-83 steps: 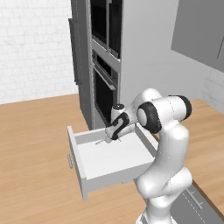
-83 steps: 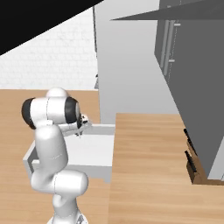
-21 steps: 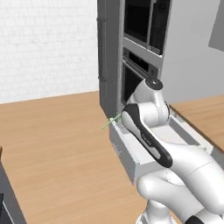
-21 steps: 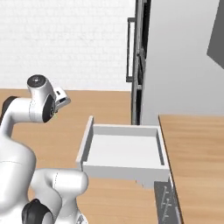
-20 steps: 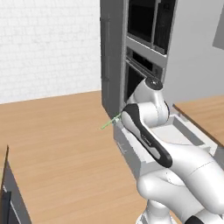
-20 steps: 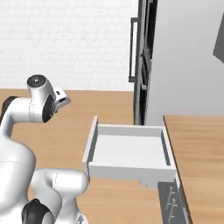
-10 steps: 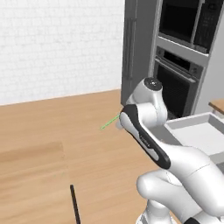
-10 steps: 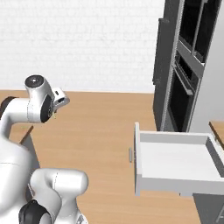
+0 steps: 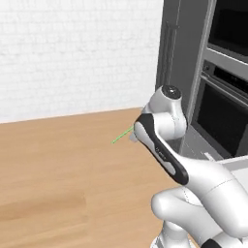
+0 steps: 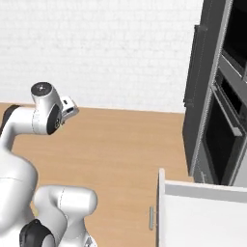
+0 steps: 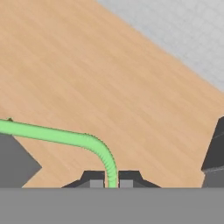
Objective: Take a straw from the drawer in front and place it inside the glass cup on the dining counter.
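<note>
My gripper [image 11: 112, 181] is shut on the straw [image 11: 65, 138], a thin light green tube pinched between the two dark fingertips [image 11: 93, 178]; in the hand view it bends away to the left. In the left base view the straw [image 9: 122, 135] sticks out to the left of the raised white arm, above the wooden floor. The drawer [image 10: 202, 214] stands pulled open at the lower right, a light grey shallow box with a small bar handle [image 10: 151, 218] on its front. A corner of the drawer [image 9: 232, 162] also shows at the right edge. The glass cup and the dining counter are out of view.
A tall dark cabinet with built-in ovens [image 9: 218, 97] [image 10: 217, 101] rises on the right. A white brick wall [image 9: 72, 53] runs along the back. Light wooden floor [image 10: 125, 144] spreads out to the left and ahead.
The whole picture has shifted: the base has turned, so ovens and drawer slid to the right in both base views. The gripper stays shut on the straw, held at the same height.
</note>
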Available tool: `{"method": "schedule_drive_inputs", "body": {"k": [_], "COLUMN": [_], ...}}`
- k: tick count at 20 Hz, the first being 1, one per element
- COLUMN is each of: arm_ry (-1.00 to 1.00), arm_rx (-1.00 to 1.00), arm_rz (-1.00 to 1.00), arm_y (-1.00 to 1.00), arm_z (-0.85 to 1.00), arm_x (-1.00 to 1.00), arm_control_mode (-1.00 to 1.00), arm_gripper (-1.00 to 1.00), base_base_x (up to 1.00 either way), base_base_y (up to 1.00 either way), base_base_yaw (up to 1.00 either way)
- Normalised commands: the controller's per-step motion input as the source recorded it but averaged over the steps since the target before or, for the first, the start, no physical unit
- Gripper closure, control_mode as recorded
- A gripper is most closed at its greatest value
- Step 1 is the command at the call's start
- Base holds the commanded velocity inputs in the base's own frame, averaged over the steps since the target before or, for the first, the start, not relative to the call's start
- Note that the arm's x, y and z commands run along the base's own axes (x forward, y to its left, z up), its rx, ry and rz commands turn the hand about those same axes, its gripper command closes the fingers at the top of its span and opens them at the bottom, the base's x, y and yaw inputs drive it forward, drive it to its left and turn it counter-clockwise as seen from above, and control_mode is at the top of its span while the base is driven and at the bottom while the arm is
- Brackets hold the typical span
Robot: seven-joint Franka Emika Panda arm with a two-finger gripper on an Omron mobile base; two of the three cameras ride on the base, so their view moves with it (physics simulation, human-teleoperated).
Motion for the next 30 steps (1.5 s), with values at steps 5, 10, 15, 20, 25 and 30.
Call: {"method": "schedule_drive_inputs", "body": {"k": [5,10,15,20,25,30], "arm_ry": [0.0,0.0,0.0,0.0,0.0,0.0], "arm_rx": [0.0,0.0,0.0,0.0,0.0,0.0], "arm_rz": [0.0,0.0,0.0,0.0,0.0,0.0], "arm_y": [0.0,0.0,0.0,0.0,0.0,0.0], "arm_z": [0.0,0.0,0.0,0.0,0.0,0.0], "arm_x": [0.0,0.0,0.0,0.0,0.0,0.0], "arm_control_mode": [1.0,1.0,1.0,1.0,1.0,1.0], "arm_gripper": [1.0,1.0,1.0,1.0,1.0,1.0], "base_base_x": [1.0,0.96,0.98,0.91,0.81,0.76], "base_base_y": [0.0,-0.04,-0.04,0.0,0.0,0.0], "base_base_yaw": [0.36,0.46,0.54,0.63,0.7,0.72]}}
